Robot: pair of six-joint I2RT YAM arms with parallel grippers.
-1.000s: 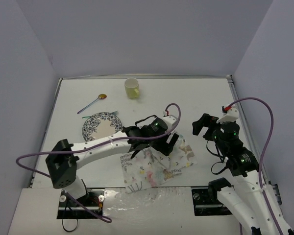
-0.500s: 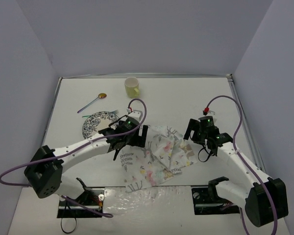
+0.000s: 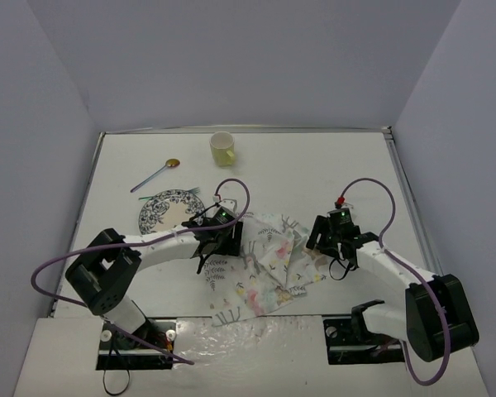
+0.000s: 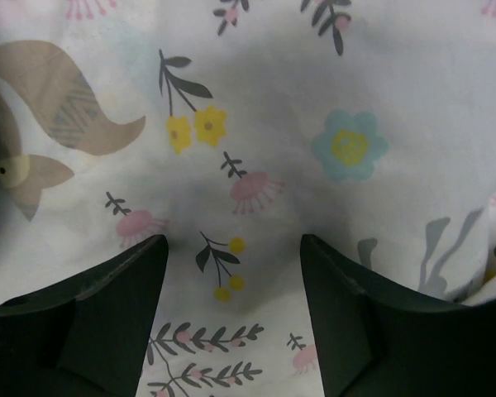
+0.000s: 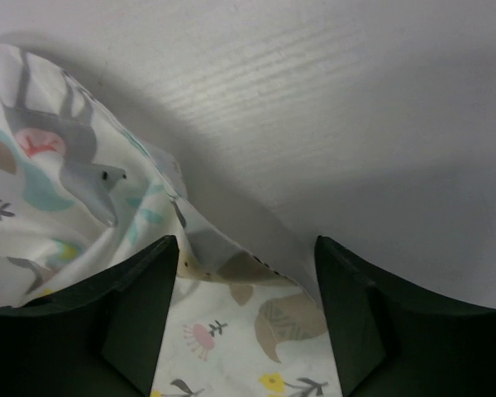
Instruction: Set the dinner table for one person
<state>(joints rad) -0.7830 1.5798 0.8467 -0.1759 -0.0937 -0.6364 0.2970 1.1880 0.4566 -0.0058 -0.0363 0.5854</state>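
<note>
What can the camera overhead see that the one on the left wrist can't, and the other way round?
Only the overhead view shows the white table with a yellow cup, a spoon and a patterned plate on it. It also shows the left arm and the right arm. Only the left wrist view shows the print up close: small yellow flowers and a blue flower. Both show the printed cloth and the left jaws, which stand apart on it.
</note>
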